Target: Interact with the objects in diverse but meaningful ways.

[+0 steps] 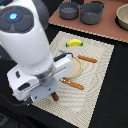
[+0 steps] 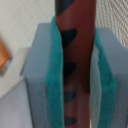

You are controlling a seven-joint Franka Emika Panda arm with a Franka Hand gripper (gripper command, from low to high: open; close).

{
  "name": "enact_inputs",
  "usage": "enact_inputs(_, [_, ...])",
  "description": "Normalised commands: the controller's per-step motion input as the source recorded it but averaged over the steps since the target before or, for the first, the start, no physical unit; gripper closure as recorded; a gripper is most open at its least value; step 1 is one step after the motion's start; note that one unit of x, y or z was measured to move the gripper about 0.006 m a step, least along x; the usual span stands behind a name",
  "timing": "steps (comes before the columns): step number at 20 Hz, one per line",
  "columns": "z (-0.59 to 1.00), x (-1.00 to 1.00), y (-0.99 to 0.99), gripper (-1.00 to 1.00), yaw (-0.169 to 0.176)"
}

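Over the mat (image 1: pixel 100 70), hand (image 2: pixel 77 75) grips sausage (image 2: pixel 75 55) lengthwise

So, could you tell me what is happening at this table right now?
The arm's gripper has its fingers closed on the reddish-brown sausage, holding it level over the near edge of the striped placemat. The banana, a round plate and the orange-handled fork and knife lie on the placemat, untouched.
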Motion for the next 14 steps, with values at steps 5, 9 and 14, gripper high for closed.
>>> enact_inputs(5, [0.57, -0.43, 0.81, 1.00, 0.077])
enact_inputs(9, [0.33, -0.56, 0.84, 1.00, 0.046])
enact_inputs(14, [0.25, -0.51, 0.86, 1.00, 0.039])
